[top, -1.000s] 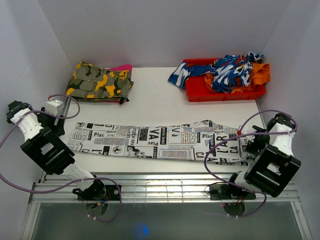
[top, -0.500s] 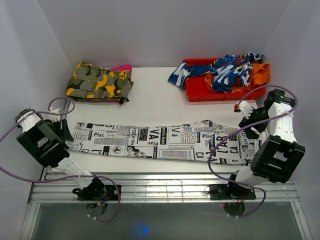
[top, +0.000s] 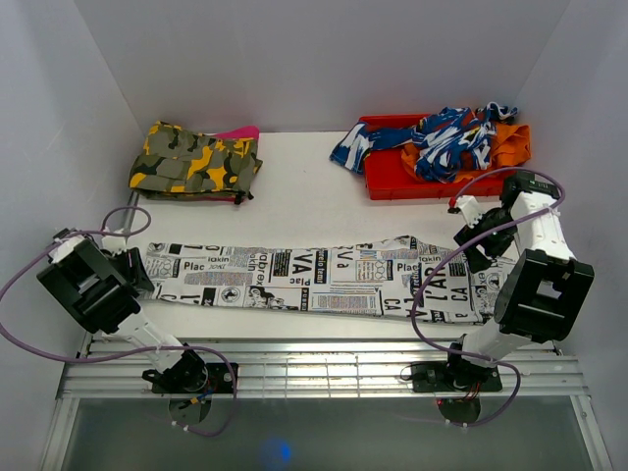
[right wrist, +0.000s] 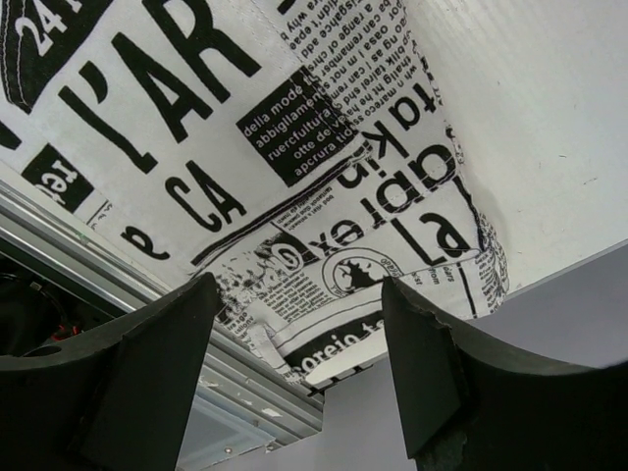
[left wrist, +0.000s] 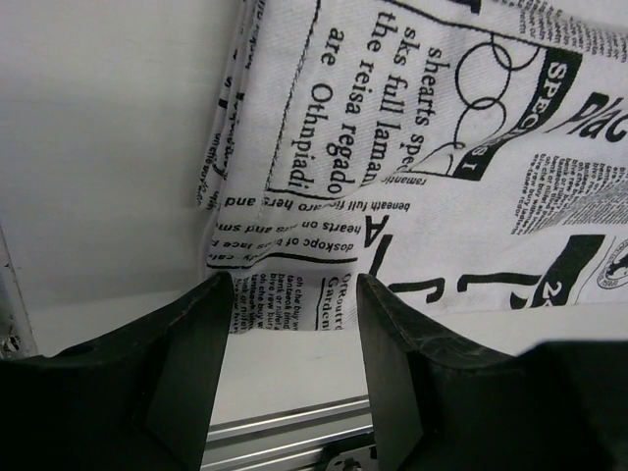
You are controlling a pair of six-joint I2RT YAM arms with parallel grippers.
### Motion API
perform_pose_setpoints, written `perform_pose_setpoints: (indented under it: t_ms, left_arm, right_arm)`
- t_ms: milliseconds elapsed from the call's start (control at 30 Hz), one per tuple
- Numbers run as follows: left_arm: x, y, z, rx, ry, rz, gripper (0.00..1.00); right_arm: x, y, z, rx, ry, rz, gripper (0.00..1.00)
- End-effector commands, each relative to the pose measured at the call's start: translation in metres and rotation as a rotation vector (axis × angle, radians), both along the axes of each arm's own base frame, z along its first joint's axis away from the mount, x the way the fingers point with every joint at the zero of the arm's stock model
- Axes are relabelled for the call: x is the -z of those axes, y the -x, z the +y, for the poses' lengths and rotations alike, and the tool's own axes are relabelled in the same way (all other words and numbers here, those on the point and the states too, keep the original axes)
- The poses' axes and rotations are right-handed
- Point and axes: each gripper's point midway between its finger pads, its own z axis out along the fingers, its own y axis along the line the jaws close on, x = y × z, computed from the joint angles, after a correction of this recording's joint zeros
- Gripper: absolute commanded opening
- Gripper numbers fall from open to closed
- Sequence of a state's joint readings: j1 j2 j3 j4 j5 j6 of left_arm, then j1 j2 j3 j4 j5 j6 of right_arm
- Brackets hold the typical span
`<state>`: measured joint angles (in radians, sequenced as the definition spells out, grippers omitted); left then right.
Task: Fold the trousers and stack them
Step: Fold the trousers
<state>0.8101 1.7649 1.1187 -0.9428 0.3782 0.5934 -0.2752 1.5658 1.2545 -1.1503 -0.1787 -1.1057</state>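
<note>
Trousers (top: 314,280) lie flat in one long strip along the near edge of the worktop (top: 294,211); they look laid leg over leg already. Left fingers (left wrist: 211,324) are spread over the left end's corner and right fingers (right wrist: 191,324) are spread over the right end, neither pinching cloth. Crosswise folds not yet done, stacking not done. The folded camouflage garment (top: 193,162) at far left is likely the stack spot.
</note>
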Motion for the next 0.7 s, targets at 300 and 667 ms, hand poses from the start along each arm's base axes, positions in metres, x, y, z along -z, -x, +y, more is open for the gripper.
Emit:
perform_pose_setpoints:
  t_ms: [300,667]
  left_arm:
    - [-0.082,-0.063,0.001,0.199,0.006,-0.341,0.54]
    - [-0.070,-0.102,-0.028,0.588,0.014,-0.363,0.52]
  right_arm:
    - [-0.001,0.015,0.002,0.004,0.013,-0.003,0.70]
    - [-0.004,0.005,-0.003,-0.006,0.041,-0.029,0.63]
